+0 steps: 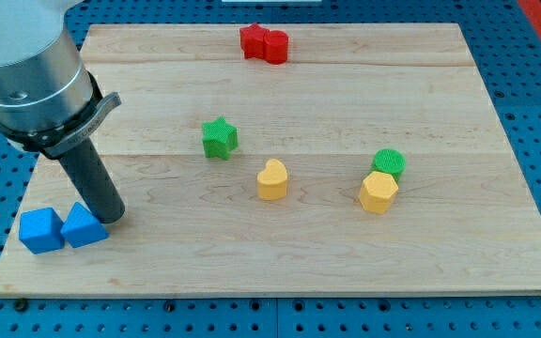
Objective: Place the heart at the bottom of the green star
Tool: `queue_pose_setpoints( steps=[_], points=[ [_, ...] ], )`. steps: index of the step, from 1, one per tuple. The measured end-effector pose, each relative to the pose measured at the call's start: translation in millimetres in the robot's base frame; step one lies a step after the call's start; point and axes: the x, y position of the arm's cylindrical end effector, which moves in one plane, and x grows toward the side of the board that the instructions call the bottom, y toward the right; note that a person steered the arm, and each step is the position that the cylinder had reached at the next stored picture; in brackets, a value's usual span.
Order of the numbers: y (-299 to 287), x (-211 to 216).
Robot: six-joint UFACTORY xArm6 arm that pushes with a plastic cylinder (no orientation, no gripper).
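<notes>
A yellow heart [272, 179] lies near the board's middle, just below and to the right of the green star [219, 137]; a small gap separates them. My tip [110, 217] rests on the board at the lower left, far left of both, touching or almost touching the right edge of a blue triangular block [85, 226].
A blue cube [41, 230] sits left of the blue triangular block. Two red blocks [264, 43] touch each other at the view's top. A green cylinder [389, 163] and a yellow hexagon [378, 192] sit together at the right. The wooden board [496, 235] ends near the blue and red blocks' outer sides.
</notes>
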Motion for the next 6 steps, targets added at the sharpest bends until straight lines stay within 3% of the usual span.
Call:
queue_pose_setpoints(
  steps=[2, 3, 5, 6],
  points=[
    [48.9, -43.4],
    [69.5, -32.2],
    [208.0, -86.2],
    [197.0, -46.9]
  ],
)
